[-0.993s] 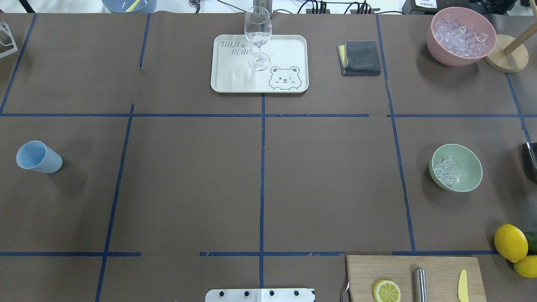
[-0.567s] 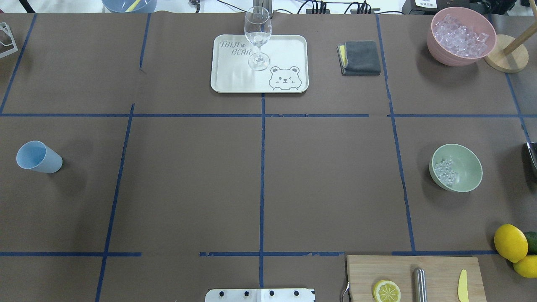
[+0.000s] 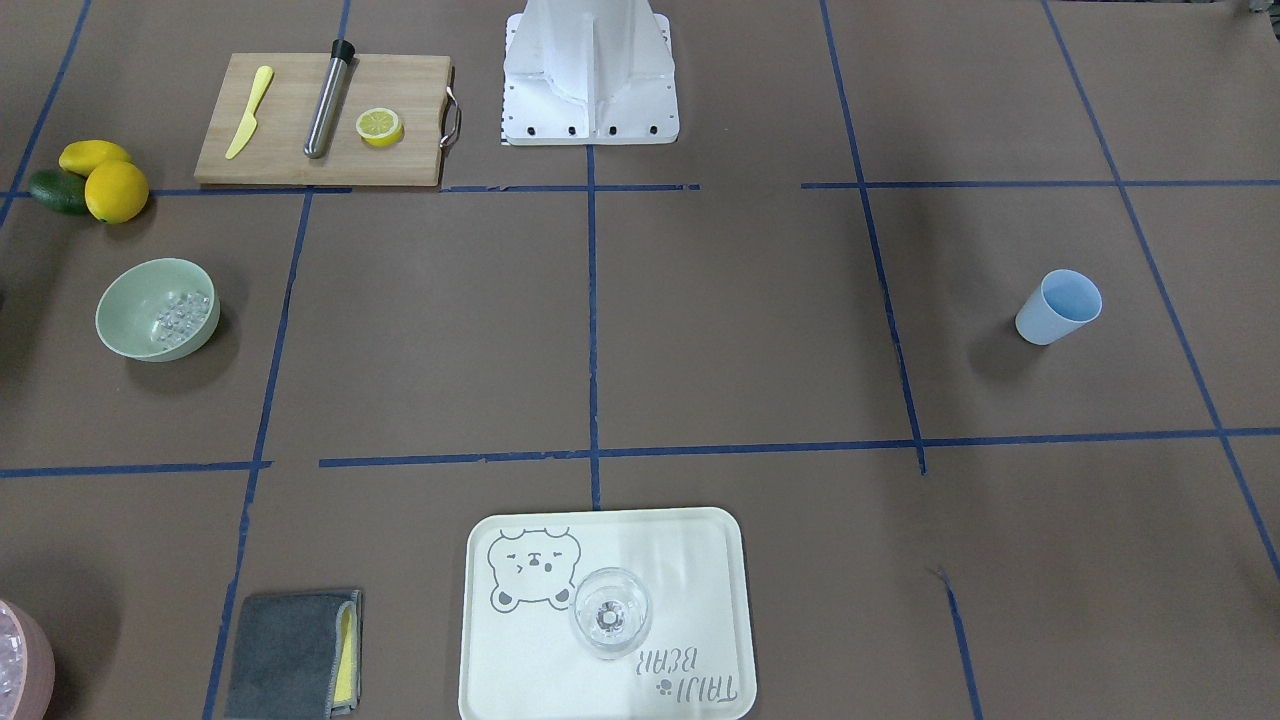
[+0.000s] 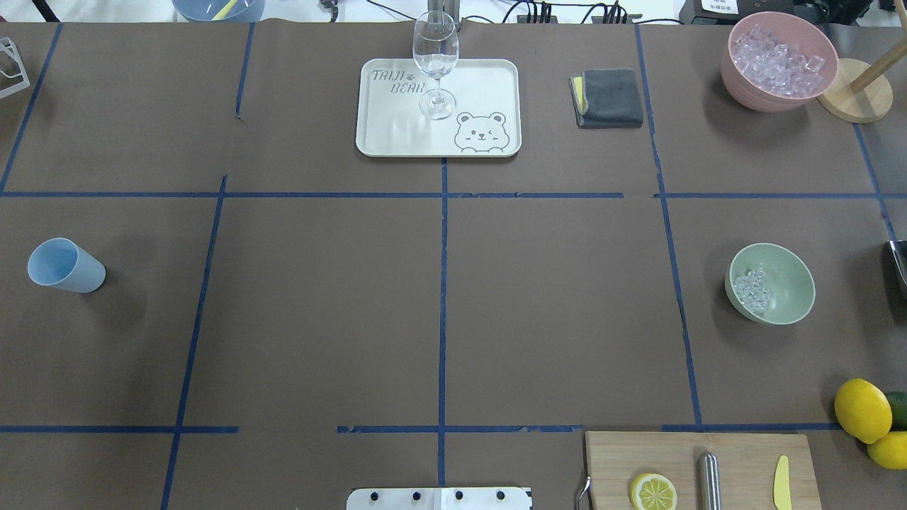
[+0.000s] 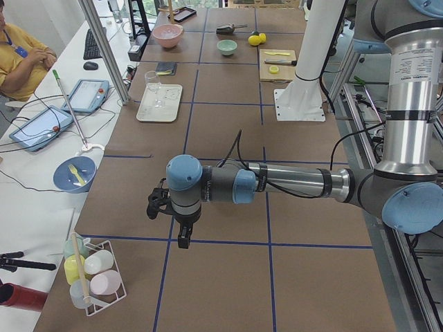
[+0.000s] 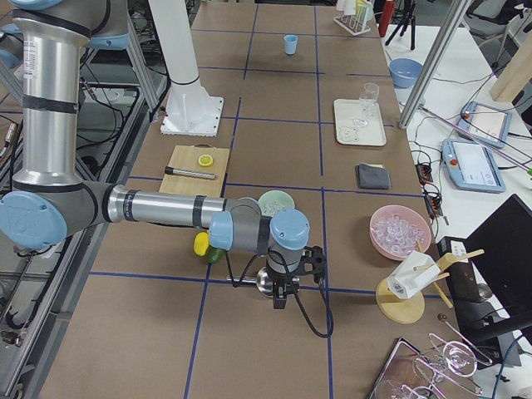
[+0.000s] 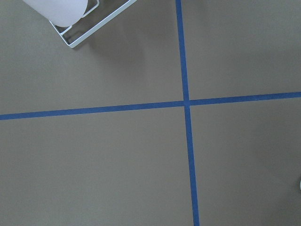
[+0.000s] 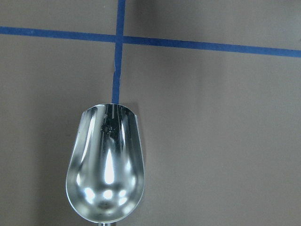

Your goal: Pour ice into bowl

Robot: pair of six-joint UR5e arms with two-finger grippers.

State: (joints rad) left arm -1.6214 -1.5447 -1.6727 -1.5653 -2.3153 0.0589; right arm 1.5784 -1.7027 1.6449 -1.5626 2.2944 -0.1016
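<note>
The sage-green bowl [image 4: 786, 280] [image 3: 130, 305] stands at the table's right side and holds a small heap of clear ice [image 4: 751, 289] [image 3: 178, 315]. An empty metal scoop [image 8: 106, 165] fills the right wrist view, lying on the table; its tip shows at the overhead view's right edge [image 4: 900, 258]. My right gripper [image 6: 278, 295] shows only in the exterior right view, beside the bowl [image 6: 276, 202]; whether it is open or shut I cannot tell. My left gripper [image 5: 181, 238] hangs over the table's left end, seen only in the exterior left view, state unclear.
A pink bowl [image 4: 737, 78] full of ice stands far right by a wooden stand [image 4: 854, 99]. Also here: light blue cup [image 4: 65, 265], tray [image 4: 482, 78] with wine glass [image 4: 435, 64], grey cloth [image 4: 608, 98], cutting board [image 4: 737, 460], lemons [image 4: 862, 409], cup rack [image 7: 70, 28]. A person sits beside the table [image 5: 21, 55].
</note>
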